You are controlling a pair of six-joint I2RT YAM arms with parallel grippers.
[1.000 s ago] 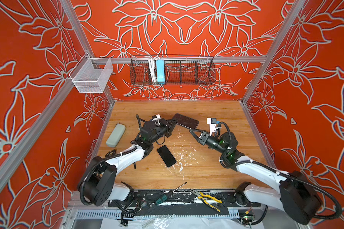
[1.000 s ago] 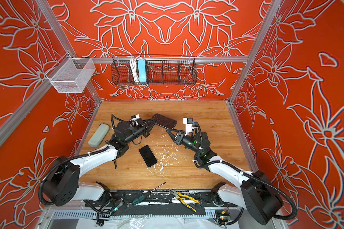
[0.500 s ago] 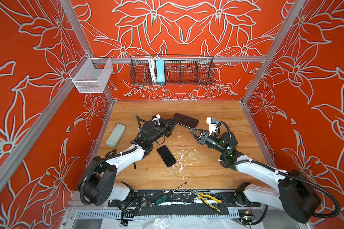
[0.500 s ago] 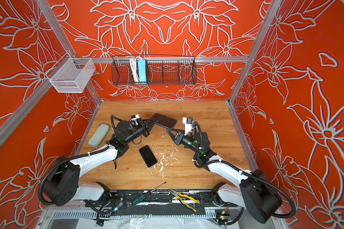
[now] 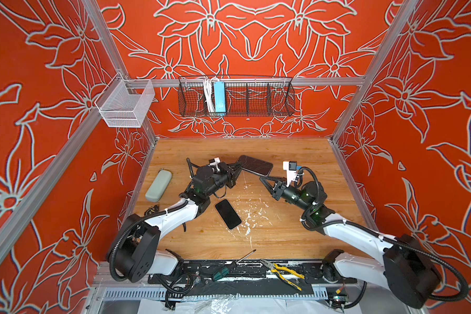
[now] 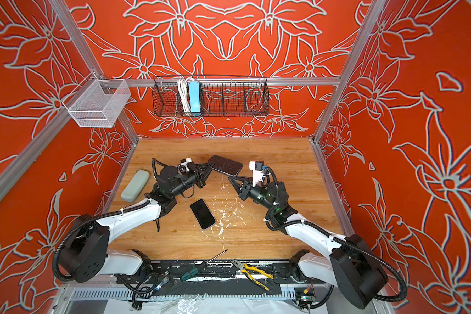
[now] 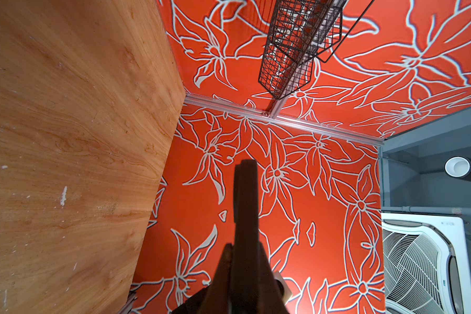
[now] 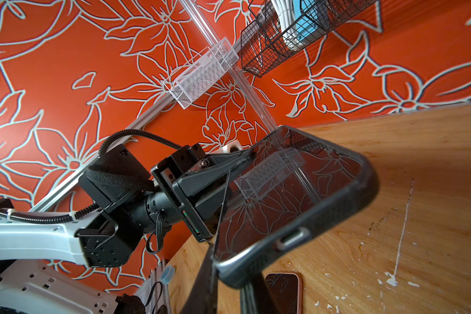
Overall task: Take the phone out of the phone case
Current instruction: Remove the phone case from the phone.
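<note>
Closing my right end effector (image 5: 261,178) onto the case (image 8: 346,212) corner just now, left end effector (image 5: 238,165) clamped on the phone (image 5: 256,165) above the desk (image 5: 283,231), I judge peeling can begin.

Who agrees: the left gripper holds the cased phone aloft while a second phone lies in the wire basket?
No: the second phone lies on the table, as both top views show. The left gripper does hold the cased phone aloft.

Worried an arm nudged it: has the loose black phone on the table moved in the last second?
No. The loose phone keeps its spot and angle beside the white flecks on the table.
</note>
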